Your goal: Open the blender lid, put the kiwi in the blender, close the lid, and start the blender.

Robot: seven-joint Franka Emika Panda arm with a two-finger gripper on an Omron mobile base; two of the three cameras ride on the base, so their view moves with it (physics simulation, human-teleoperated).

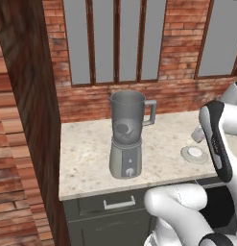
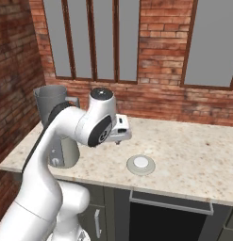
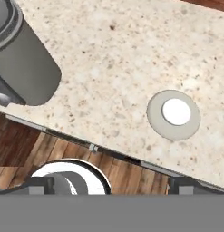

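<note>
Over by the counter's (image 1: 86, 158) left end stands the blender (image 1: 126, 134), jar open, a dark lump inside that looks like the kiwi (image 1: 123, 129). So closing comes next: the lid (image 2: 140, 164) lies flat near the front edge, the gripper (image 2: 119, 136) above it, fingers unreadable.

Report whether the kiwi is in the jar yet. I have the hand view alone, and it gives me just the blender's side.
Observer: The left base view shows a dark oval, apparently the kiwi, low inside the jar of the blender.
Operator: Confirm the jar's top is open.
Observer: Its rim is bare; the blender lid lies on the counter.
Operator: Place the end effector for me.
Observer: In the right base view the end effector hangs above the counter, not touching the lid.
</note>
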